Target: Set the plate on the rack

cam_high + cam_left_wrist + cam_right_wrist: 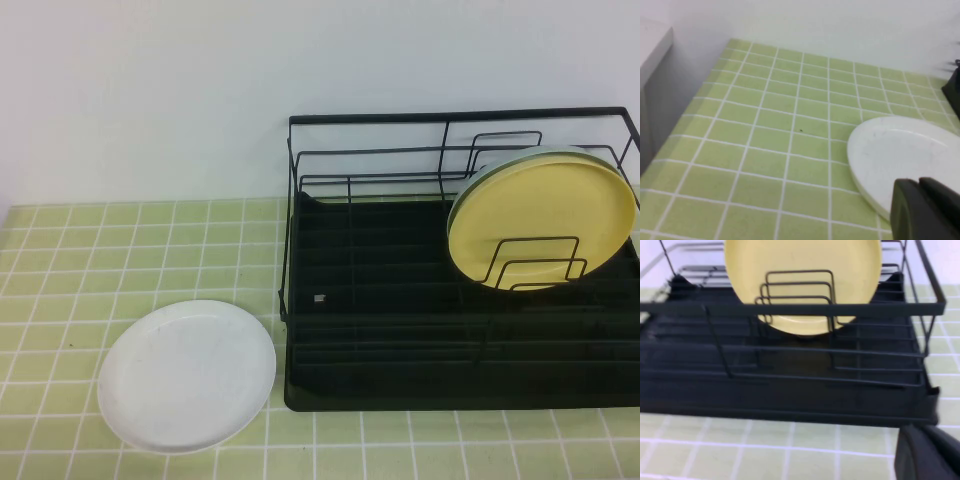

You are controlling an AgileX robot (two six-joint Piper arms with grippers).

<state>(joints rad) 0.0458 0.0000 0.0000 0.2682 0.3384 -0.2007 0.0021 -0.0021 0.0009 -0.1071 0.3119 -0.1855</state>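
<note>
Both the left gripper (927, 210) and right gripper (927, 452) are cropped by the frame.

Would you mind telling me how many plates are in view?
3: the white plate lies flat on the tiles left of the rack; a yellow plate stands in it, a pale green plate behind.

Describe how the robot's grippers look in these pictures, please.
Only a little shows. The left gripper is a matte black, blocky, rounded part at its wrist view's edge, near the white plate. The right gripper is a similar dark piece before the rack. No cables or markings visible.
</note>
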